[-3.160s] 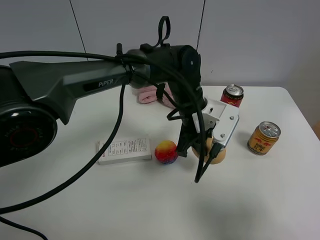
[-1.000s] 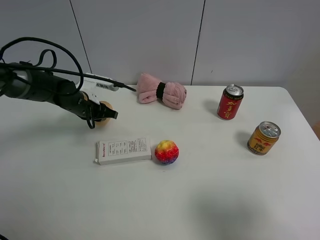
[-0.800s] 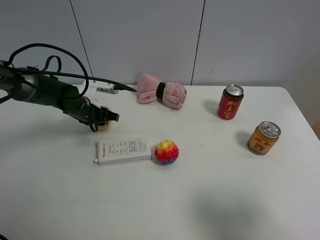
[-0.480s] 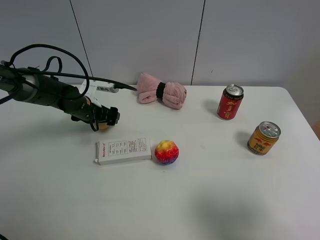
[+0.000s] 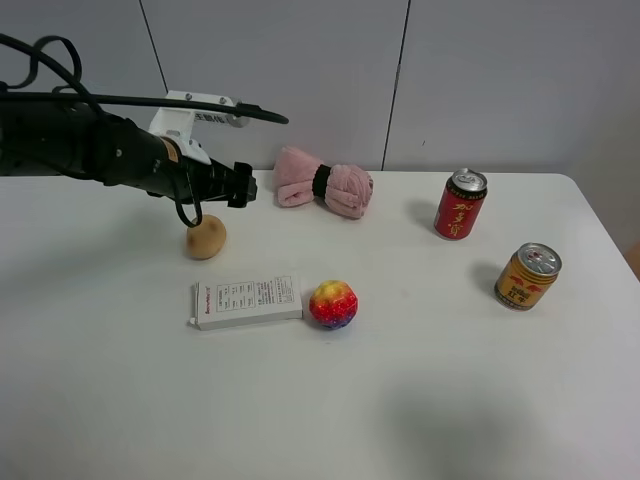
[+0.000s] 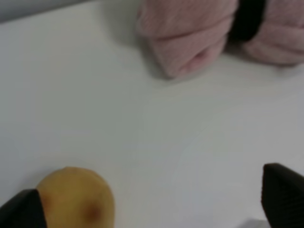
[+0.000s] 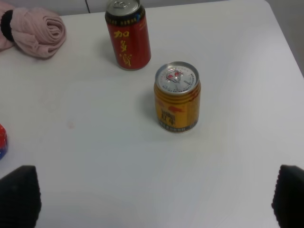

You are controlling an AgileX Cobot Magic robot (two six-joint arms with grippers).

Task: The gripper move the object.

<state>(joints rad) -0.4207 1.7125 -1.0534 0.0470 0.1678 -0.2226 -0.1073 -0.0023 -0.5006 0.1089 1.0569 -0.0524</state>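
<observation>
Black left gripper point(image 5: 238, 185) hangs above the white table point(image 5: 420, 400), far left; jaws spread wide, nothing between them. Tan potato point(image 5: 206, 237) rests on the table just beneath, released; the wrist view puts it close by one fingertip point(image 6: 21, 213). Flat white box point(image 5: 248, 301) lies nearer the front, multicoloured ball point(image 5: 333, 304) just beside its right end. Pink towel roll point(image 5: 323, 183) at the back, near the wall. Further right, red can point(image 5: 460, 204) upright; gold can point(image 5: 527, 276) upright, nearest the right edge. Last, right gripper point(image 7: 154, 199), seen only from its own wrist: jaws spread wide, empty.
</observation>
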